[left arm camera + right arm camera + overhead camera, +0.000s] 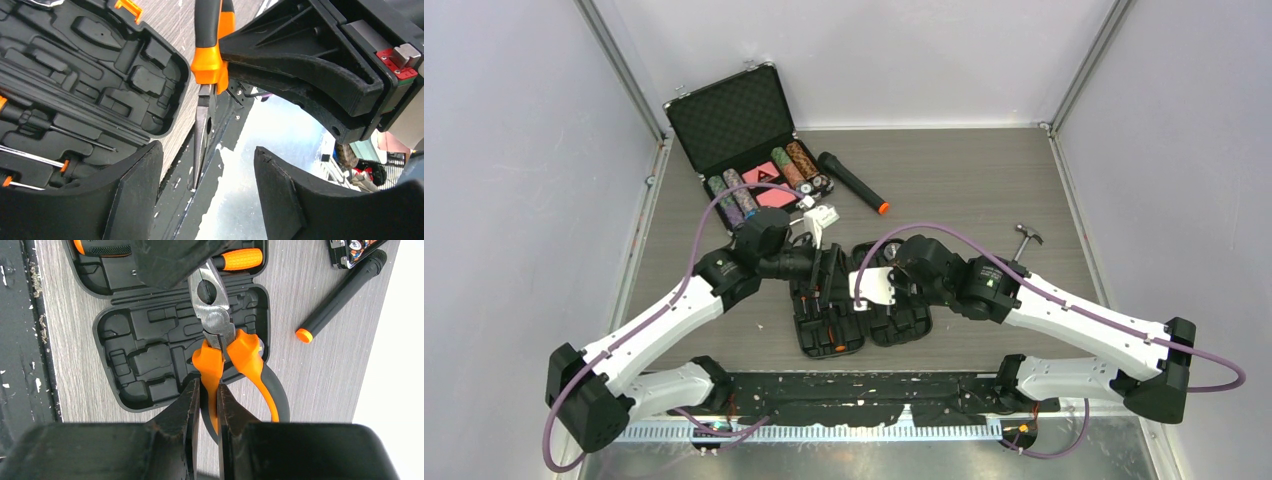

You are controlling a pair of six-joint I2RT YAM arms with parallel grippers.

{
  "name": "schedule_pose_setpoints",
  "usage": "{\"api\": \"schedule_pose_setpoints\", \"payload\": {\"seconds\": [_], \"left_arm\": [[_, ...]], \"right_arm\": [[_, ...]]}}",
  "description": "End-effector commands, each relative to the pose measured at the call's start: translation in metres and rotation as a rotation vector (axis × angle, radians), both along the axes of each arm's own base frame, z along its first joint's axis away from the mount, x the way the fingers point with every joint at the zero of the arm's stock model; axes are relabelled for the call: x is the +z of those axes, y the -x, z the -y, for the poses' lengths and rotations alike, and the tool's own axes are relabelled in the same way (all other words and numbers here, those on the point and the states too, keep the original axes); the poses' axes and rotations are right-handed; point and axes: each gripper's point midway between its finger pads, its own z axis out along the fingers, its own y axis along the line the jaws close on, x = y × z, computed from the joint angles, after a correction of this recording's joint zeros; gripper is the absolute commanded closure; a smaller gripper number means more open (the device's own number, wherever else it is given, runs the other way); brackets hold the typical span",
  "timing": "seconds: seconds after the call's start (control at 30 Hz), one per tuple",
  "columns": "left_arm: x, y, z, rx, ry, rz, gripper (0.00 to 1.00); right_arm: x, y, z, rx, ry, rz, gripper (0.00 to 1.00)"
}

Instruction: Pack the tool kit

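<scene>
Right wrist: right jaws clamp one pliers point(223, 337) above one case point(145, 357); left jaws spread.

No words, brands or numbers can be read in any view. The nearest thing to a sign is a dark triangle printed on the pink card point(762, 173) in the poker chip case point(724, 120); whether it holds lettering is too small to tell. White marks on a chip point(357, 244) at the top edge of the right wrist view are blurred.
</scene>
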Motion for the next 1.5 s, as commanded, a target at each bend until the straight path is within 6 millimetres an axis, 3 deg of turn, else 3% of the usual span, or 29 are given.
{"api": "schedule_pose_setpoints", "payload": {"seconds": [0.0,0.4,0.5,0.63,0.67,0.83,1.0,1.13,1.3,1.47], "left_arm": [[0.028,0.003,0.013,-0.068,0.083,0.061,0.36],[0.01,0.015,0.027,-0.154,0.051,0.034,0.55],[0.01,0.015,0.027,-0.156,0.051,0.056,0.7],[0.013,0.013,0.025,-0.155,0.064,0.118,0.98],[0.015,0.013,0.024,-0.158,0.069,0.134,1.0],[0.012,0.011,0.021,-0.153,0.08,0.21,1.0],[0.008,0.003,0.017,-0.118,0.087,0.299,1.0],[0.005,-0.005,0.013,-0.083,0.061,0.353,1.0],[0.004,-0.017,0.009,-0.042,0.029,0.408,1.0],[0.0,-0.024,0.009,-0.011,0.005,0.404,1.0]], "right_arm": [[0.033,-0.008,-0.008,0.013,-0.091,0.091,0.95],[0.046,-0.006,-0.014,0.042,-0.152,0.118,0.95],[0.047,-0.006,-0.013,0.041,-0.155,0.125,0.95],[0.046,-0.007,-0.014,0.047,-0.164,0.14,0.95],[0.046,-0.007,-0.015,0.049,-0.17,0.143,0.95],[0.05,-0.007,-0.017,0.052,-0.216,0.162,0.87],[0.057,-0.005,-0.018,0.039,-0.303,0.178,0.59],[0.062,-0.005,-0.015,-0.001,-0.36,0.179,0.42],[0.069,-0.01,-0.008,-0.121,-0.429,0.143,0.35],[0.077,-0.029,0.011,-0.338,-0.529,0.079,0.25]]}}
